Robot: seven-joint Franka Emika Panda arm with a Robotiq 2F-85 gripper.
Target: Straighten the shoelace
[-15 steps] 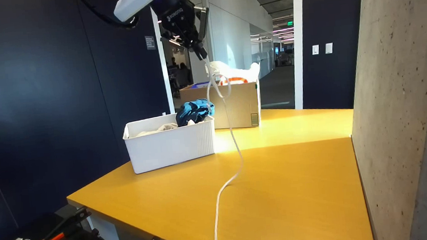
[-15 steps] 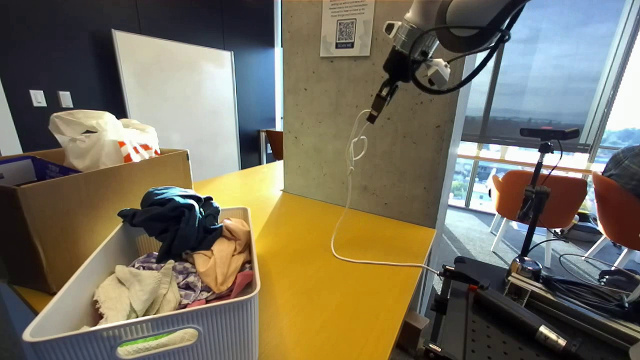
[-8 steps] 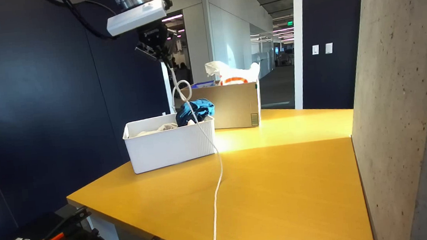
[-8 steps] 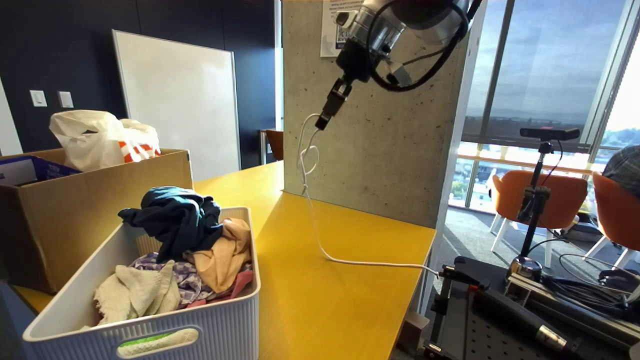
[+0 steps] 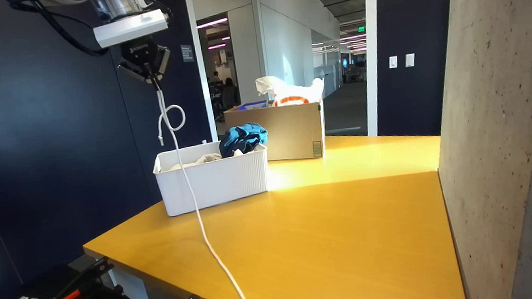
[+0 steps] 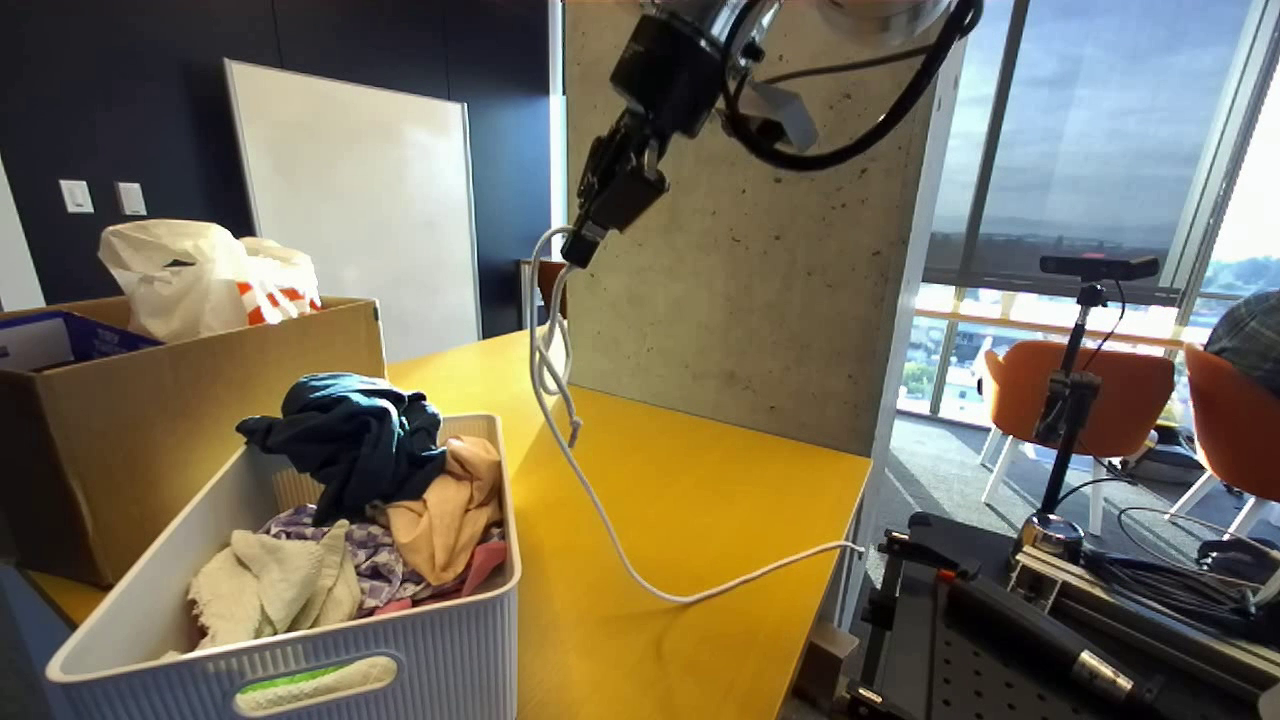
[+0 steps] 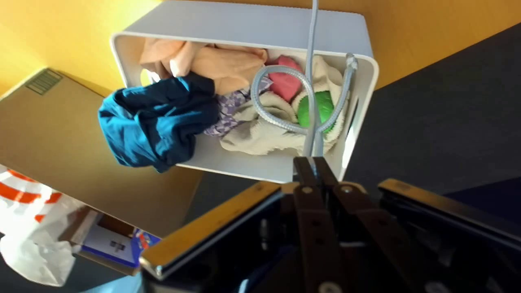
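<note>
A robot's gripper [image 7: 312, 163] pinches a white shoelace [image 7: 309, 61] aloft, a loop [image 7: 255, 90] dangling below. The long strand [image 6: 685, 600] sags over a yellow table [image 6: 740, 480] to its edge, near a bin [image 6: 450, 660] heaped with cloth [image 6: 350, 445].

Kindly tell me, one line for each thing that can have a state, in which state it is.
claw: shut on the shoelace, in the air.
shoelace: hanging, looped below the claw, not straight.
white bin: upright, lidless, holding crumpled cloths.
blue cloth: crumpled, hanging over the white bin's rim.
cardboard box: open-topped, white plastic bag poking out.
</note>
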